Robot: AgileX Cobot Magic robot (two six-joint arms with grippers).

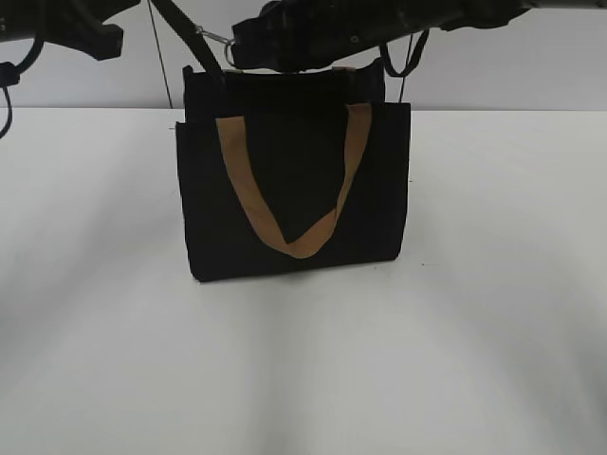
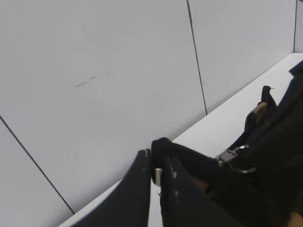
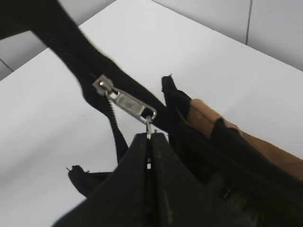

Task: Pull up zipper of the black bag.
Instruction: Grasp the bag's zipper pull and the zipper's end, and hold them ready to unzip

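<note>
The black bag [image 1: 294, 190] stands upright on the white table [image 1: 303, 360], one tan strap [image 1: 294, 180] hanging in a V down its front face. At the bag's top edge, toward its left corner in the exterior view, the zipper [image 3: 125, 101] sits on a black zip line pulled taut and slanting up away from the bag. In the right wrist view the right gripper [image 3: 149, 142] is clenched on the ring at the end of the silver pull, its two dark fingers [image 3: 132, 161] pressed together just below the pull. In the left wrist view the left gripper [image 2: 155, 175] is closed on a fold of black fabric at the bag's end, with the zipper pull [image 2: 239, 158] just beside it toward the bag. No brand, label or writing can be read on the bag or the pull
</note>
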